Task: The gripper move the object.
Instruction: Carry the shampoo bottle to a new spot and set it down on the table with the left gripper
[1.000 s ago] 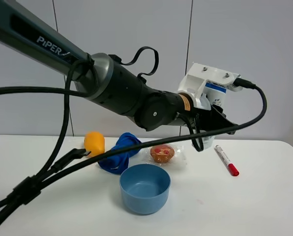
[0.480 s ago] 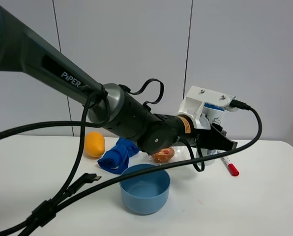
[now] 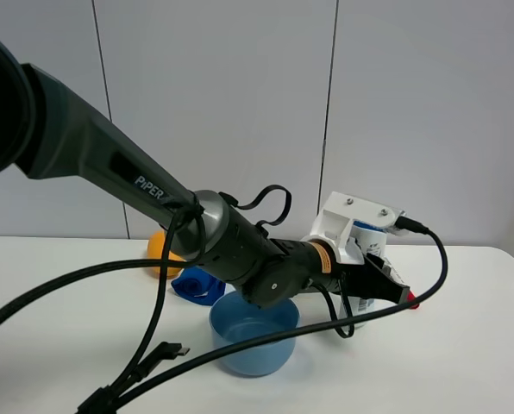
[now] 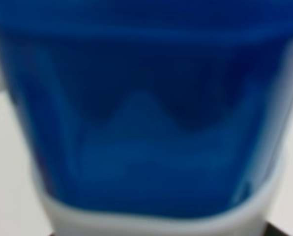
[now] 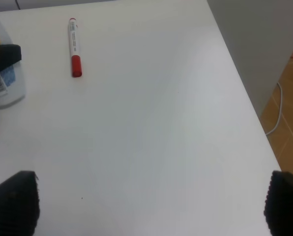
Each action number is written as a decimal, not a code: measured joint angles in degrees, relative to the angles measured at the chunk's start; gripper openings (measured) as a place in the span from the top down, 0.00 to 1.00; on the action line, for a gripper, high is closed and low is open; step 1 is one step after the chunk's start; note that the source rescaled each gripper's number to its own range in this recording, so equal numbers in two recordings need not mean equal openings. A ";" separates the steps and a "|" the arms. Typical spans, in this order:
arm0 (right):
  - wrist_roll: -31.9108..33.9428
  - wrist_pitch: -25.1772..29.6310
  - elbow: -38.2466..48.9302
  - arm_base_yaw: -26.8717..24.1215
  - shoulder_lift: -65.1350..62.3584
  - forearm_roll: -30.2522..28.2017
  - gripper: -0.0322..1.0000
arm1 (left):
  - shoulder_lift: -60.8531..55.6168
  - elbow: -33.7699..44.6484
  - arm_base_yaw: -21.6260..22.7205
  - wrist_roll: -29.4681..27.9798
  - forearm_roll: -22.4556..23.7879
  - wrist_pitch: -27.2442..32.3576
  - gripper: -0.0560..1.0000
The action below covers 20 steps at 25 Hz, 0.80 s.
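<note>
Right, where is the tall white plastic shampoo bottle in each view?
Exterior high: tall white blue-capped plastic bottle right of centre, under the white bracket.
Left wrist: its blurred blue cap fills the picture.
Right wrist: bottle at the edge.
Shared landmark: red-capped white marker, beside it.

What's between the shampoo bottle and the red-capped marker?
Nothing: the right wrist view shows only bare table between the bottle and the marker.

Blurry bottle, apparently, fills view.
</note>
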 joint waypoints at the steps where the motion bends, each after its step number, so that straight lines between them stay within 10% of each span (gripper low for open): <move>1: 0.00 0.00 0.00 0.00 0.00 0.00 0.00 | 0.25 0.00 0.00 -0.06 0.06 0.00 0.93; 20: 0.00 0.00 0.00 0.00 0.00 0.00 0.00 | 1.15 0.00 0.22 2.26 4.38 -6.46 0.93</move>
